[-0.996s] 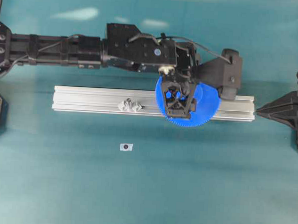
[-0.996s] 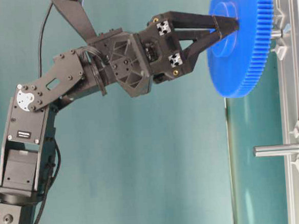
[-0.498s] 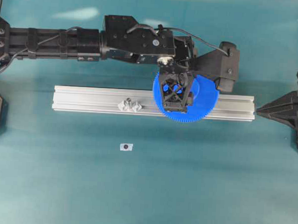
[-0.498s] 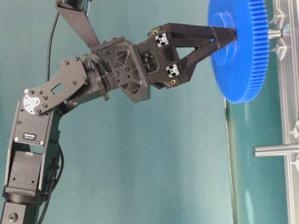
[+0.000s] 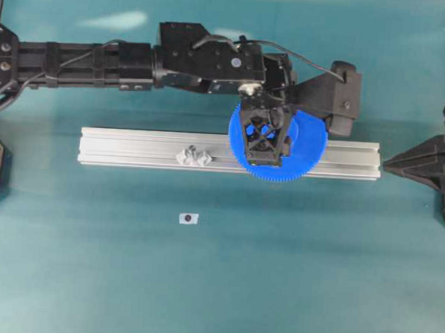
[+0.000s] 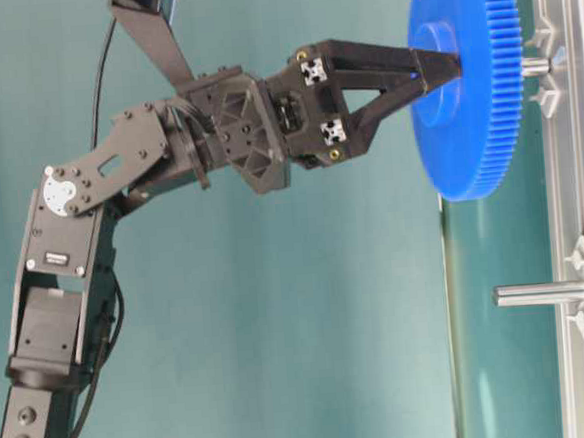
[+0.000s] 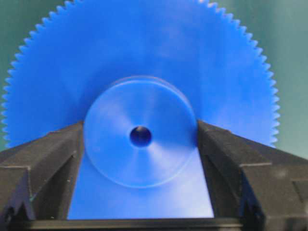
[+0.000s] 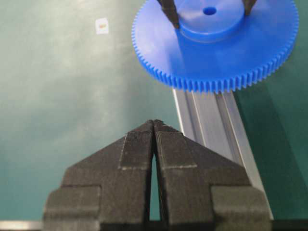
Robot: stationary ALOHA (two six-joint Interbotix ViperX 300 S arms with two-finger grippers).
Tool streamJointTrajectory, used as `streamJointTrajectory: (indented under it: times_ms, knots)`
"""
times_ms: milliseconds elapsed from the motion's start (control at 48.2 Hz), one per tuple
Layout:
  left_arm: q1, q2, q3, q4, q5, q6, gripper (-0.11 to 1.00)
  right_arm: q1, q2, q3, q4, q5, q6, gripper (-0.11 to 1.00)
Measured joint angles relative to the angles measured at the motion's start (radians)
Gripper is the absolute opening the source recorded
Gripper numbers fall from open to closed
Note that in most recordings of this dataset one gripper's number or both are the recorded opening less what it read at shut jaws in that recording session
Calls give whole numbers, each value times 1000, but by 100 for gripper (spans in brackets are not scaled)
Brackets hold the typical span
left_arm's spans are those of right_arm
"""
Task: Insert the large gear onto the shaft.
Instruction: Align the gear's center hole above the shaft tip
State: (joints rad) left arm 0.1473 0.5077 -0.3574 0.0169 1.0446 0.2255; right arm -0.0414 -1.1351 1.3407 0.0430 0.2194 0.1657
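Teal matting covers your work surface, with a silver aluminium rail lying across its middle.

- Left gripper: your jaws are clamped on the raised hub of the large gear, one black finger pressed on each side of the hub, the centre hole showing between them. A second ago this gripper sat slightly to one side and the gear was tilted; now the gear stands parallel to the rail.
- Large gear: held over the rail, just off it, partly on the shaft, whose lower part shows between gear and rail.
- Second pin: bare, further along the rail.
- Right gripper: your jaws are pressed together on nothing, parked well apart from the gear, unchanged.
- Small white tag: lying on the matting near the rail.
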Motion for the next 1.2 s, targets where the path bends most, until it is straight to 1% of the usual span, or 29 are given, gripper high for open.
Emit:
streamJointTrajectory:
  times_ms: [166,996,1037,1120,1203]
  knots:
    - [0,9,-15,0,15,-2,76,-2,0,0,0,-2,0,5]
    - [0,9,-17,0,17,-5,77,-2,0,0,0,0,0,5]
    - [0,11,-18,0,17,-8,80,-2,0,0,0,0,0,5]
    - [0,11,-18,0,15,-9,92,0,0,0,0,0,0,5]
    - [0,11,-23,-2,15,-11,93,-2,0,0,0,0,0,5]
